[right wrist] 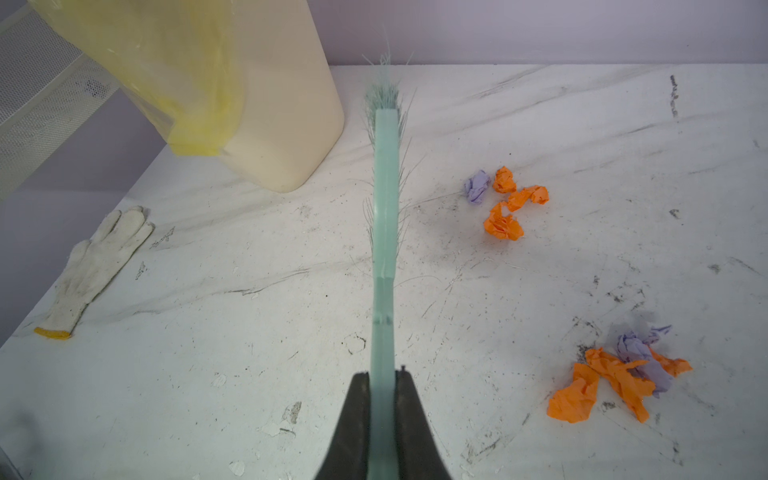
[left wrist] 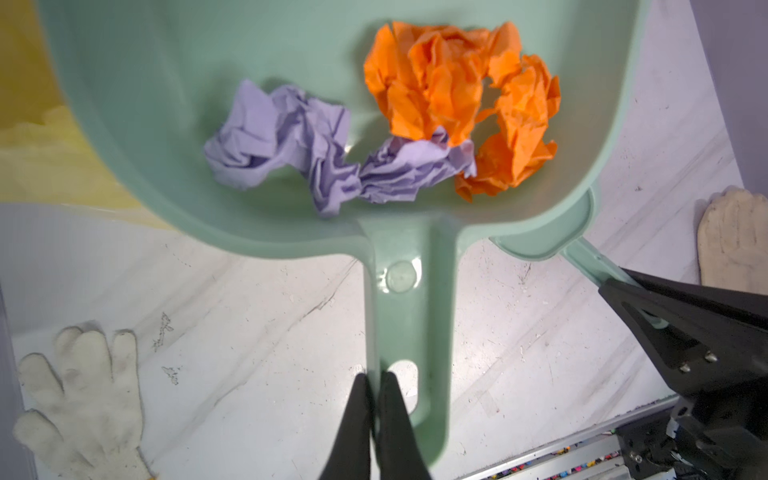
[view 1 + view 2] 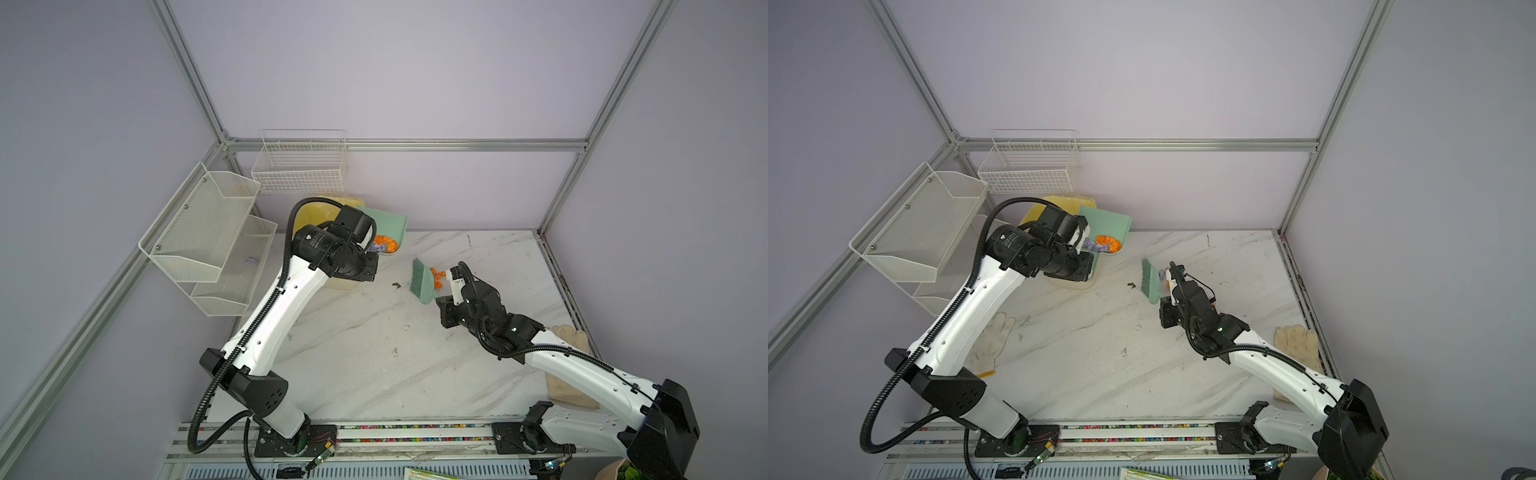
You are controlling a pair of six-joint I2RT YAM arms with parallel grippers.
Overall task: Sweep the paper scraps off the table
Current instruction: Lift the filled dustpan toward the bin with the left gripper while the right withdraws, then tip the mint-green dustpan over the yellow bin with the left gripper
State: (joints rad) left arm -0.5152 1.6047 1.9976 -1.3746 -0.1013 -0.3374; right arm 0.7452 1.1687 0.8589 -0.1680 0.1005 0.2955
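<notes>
Above the table [image 1: 582,124], left tool [image 2: 375,377] clamps the dustpan [image 2: 166,104] handle, right tool [image 1: 382,377] clamps the brush [image 1: 386,187]

In both top views the right arm [image 3: 561,361] hides most crumpled orange-and-lilac paper scraps [image 3: 436,277] beside the green plastic brush [image 3: 417,279].

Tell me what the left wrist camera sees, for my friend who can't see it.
The left tool pinches the handle of a green dustpan holding crumpled orange and lilac paper scraps. A white glove lies on the marble table.
</notes>
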